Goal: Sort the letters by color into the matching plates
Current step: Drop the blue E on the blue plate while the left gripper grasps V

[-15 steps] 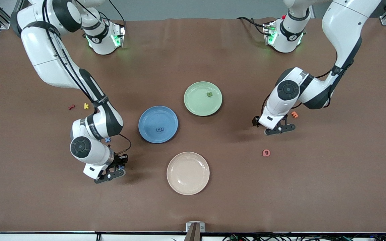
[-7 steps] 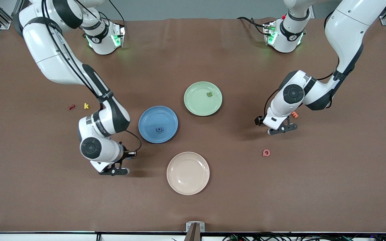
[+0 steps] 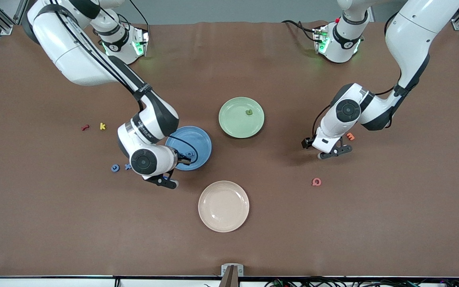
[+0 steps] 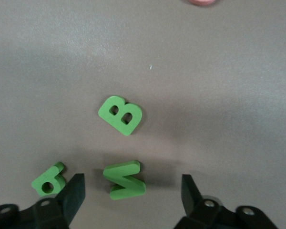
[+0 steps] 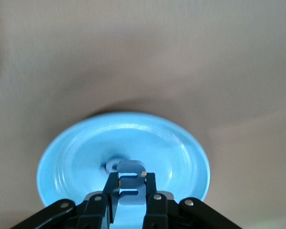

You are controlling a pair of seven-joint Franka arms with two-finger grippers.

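The right gripper (image 3: 168, 180) hung by the edge of the blue plate (image 3: 197, 139), at the rim toward the right arm's end of the table, its fingers (image 5: 150, 191) clamped on a blue letter (image 5: 129, 183). Another blue letter (image 3: 190, 154) lay in that plate. Two more blue letters (image 3: 115, 168) lay close together on the table (image 3: 229, 247) near that gripper, toward the right arm's end.

The left gripper (image 4: 133, 193) hovered low with its fingers (image 4: 72, 193) spread apart, a green N (image 4: 124, 179) between them on the table. A green B (image 4: 120, 115) and a third green piece (image 4: 48, 179) lay near it.

The green plate (image 3: 233, 121) held one green letter (image 3: 249, 112). An orange letter (image 3: 350, 136) lay just beside the left gripper. A pink letter (image 3: 316, 182) lay nearer the front camera than the orange one.
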